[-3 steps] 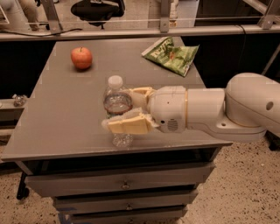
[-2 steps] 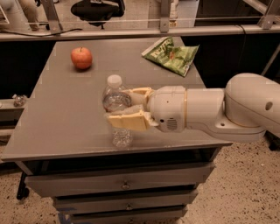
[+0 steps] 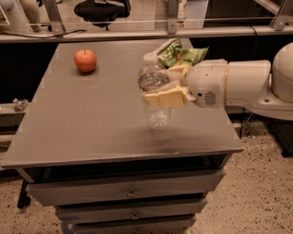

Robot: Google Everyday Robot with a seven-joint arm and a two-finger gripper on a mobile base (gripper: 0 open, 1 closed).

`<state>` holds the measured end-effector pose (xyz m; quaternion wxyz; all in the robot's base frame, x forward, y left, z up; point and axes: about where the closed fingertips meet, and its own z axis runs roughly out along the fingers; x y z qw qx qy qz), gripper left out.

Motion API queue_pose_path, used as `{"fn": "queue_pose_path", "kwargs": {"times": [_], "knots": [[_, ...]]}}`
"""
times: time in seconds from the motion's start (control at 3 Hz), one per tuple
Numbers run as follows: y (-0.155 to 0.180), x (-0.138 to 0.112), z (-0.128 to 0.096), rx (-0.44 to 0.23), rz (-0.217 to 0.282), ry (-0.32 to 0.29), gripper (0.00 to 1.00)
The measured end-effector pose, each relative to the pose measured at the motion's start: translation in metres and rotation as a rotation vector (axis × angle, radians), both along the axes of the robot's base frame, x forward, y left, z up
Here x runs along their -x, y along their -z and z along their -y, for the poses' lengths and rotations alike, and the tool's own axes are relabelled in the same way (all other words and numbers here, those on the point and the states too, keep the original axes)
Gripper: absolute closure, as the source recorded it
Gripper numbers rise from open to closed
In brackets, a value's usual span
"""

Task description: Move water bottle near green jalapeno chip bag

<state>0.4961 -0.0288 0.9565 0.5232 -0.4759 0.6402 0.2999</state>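
With the gripper [image 3: 158, 86] closed on the water bottle [image 3: 158, 115] at frame centre, the green jalapeno chip bag [image 3: 184, 55] lies close behind at upper centre, the apple [image 3: 85, 60] stands upper left, and the tabletop [image 3: 87, 132] between and below them lies open.

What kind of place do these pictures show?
Probably an office or lab workspace: a grey drawer cabinet, an office chair behind it, a speckled floor. The gripper holds the water bottle over the cabinet top.
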Motion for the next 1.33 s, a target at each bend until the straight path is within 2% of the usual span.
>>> {"fn": "queue_pose_path", "kwargs": {"times": [0.33,0.67,1.33], "knots": [[-0.001,-0.007,0.000,0.000,0.009,0.006,1.00],[-0.010,-0.036,0.015,-0.021,0.040,0.038,1.00],[-0.051,-0.115,0.073,-0.095,0.160,0.103,1.00]]}}
